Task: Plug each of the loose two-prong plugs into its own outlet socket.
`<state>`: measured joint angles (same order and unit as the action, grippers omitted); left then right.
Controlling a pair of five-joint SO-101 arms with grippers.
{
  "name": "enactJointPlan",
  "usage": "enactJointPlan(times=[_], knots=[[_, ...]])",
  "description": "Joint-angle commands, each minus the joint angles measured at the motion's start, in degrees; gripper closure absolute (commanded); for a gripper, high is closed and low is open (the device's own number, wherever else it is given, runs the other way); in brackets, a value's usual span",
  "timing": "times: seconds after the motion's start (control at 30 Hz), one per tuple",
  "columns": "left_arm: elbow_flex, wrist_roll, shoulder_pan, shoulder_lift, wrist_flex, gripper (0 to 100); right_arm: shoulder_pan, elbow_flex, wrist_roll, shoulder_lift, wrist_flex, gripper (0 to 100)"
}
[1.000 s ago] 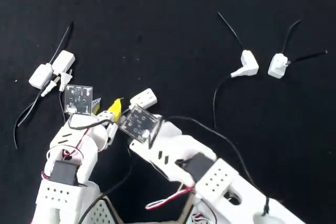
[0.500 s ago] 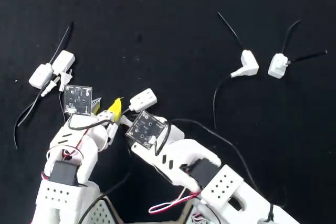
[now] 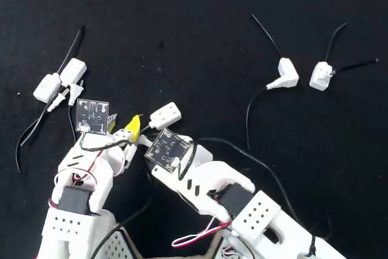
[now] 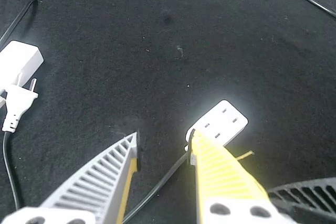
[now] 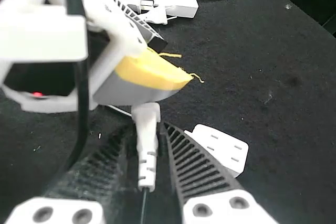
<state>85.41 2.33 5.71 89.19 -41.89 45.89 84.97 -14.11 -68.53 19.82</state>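
Two white plastic arms fill the high view, the left arm (image 3: 79, 180) at seven o'clock and the right arm (image 3: 206, 177) at five o'clock. Each carries a black motor block (image 3: 74, 199), short black dash markings and a perforated plate (image 3: 257, 213). A square black camera board (image 3: 92, 116) with corner screws tops each wrist. Red-and-white wires (image 3: 194, 233) loop beside black cables (image 3: 254, 162). The left gripper (image 4: 163, 137) pairs a white ribbed finger (image 4: 100, 182) with a yellow one (image 4: 220, 177). The right gripper (image 5: 147, 129) has black ribbed fingers (image 5: 194, 166) on white two-holed mounts.
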Motion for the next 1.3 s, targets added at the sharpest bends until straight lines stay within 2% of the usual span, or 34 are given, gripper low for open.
enactJointPlan(times=[0.0,0.23,0.4,0.53,0.73,0.8,0.9,1.1,1.27], knots=[[0.1,-1.1,0.8,0.2,0.3,83,0.2,-1.5,1.0,-2.6,-0.2,98.8],[-4.1,-0.6,-5.0,0.2,-0.3,83,0.2,-1.4,3.8,-2.5,-0.2,98.8],[-9.6,3.6,-8.5,0.2,-2.7,83,0.2,-1.2,3.5,-2.4,0.7,98.8],[-10.9,3.8,-11.5,0.2,-3.7,83,-0.4,-2.9,3.4,-2.4,5.5,98.8],[-5.0,3.5,-15.6,0.2,-3.6,82,-9.4,-13.1,3.4,-2.2,20.1,98.8],[-2.2,0.1,-17.4,0.2,-3.6,83,-11.0,-16.7,3.4,-0.7,25.6,98.8],[1.3,-4.4,-20.8,0.3,-3.4,83,-12.3,-20.8,3.4,4.8,30.1,98.8],[4.0,-4.3,-21.6,0.3,-0.7,83,-16.5,-33.5,3.4,22.7,30.7,98.8],[7.6,-4.7,-21.5,0.3,4.2,83,-17.4,-50.3,3.4,42.0,38.0,98.8]])
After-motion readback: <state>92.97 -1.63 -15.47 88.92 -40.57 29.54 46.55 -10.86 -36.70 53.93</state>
